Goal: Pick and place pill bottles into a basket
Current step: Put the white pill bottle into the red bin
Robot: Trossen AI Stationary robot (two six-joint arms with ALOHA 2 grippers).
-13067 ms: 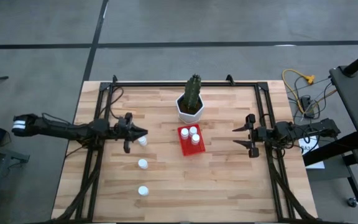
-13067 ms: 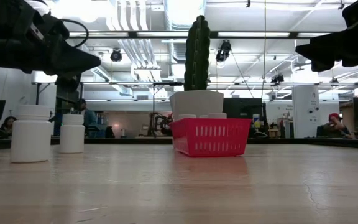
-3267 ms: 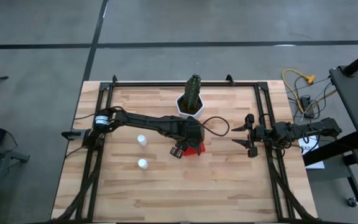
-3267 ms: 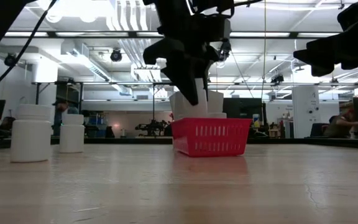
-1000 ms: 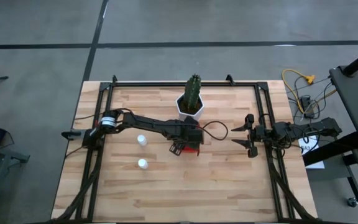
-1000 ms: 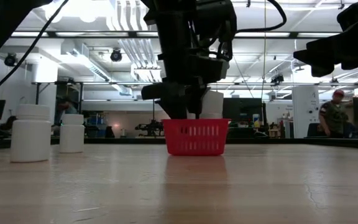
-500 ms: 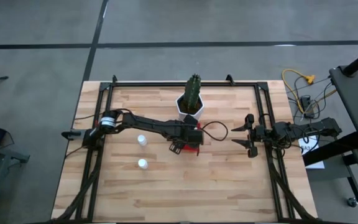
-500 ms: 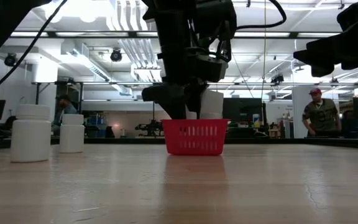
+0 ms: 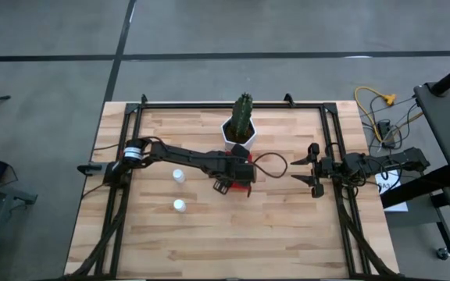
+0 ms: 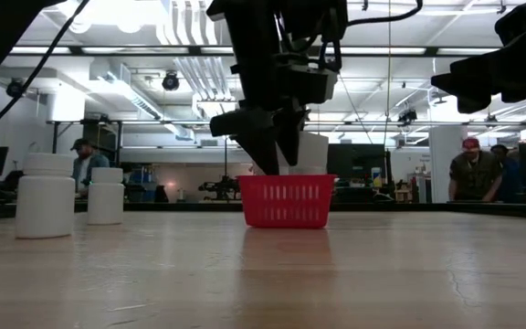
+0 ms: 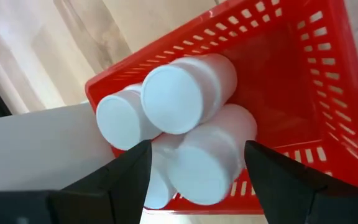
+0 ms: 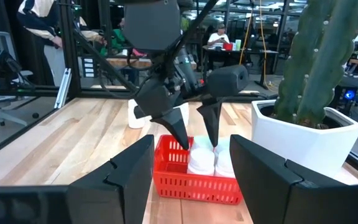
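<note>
The red basket (image 11: 291,93) stands mid-table in front of the white cactus pot (image 9: 239,134) and holds several white pill bottles (image 11: 185,93), standing against each other. My left gripper (image 10: 279,163) hangs open over the basket (image 10: 286,201), pointing down. Its fingertips (image 12: 185,144) are just above the bottles' tops, with nothing between them. Two more pill bottles (image 9: 177,176) (image 9: 178,205) stand upright on the table's left half. My right gripper (image 9: 295,171) waits open at the right, above the table, facing the basket (image 12: 194,177).
The cactus (image 12: 319,56) in its pot (image 12: 303,134) stands close behind the basket on the far side. Black frame rails (image 9: 123,195) run along the table's left and right sides. People move in the room beyond the table's far edge (image 10: 473,178).
My left gripper has come down over the basket and opened. The basket and the bottles in it have moved.
</note>
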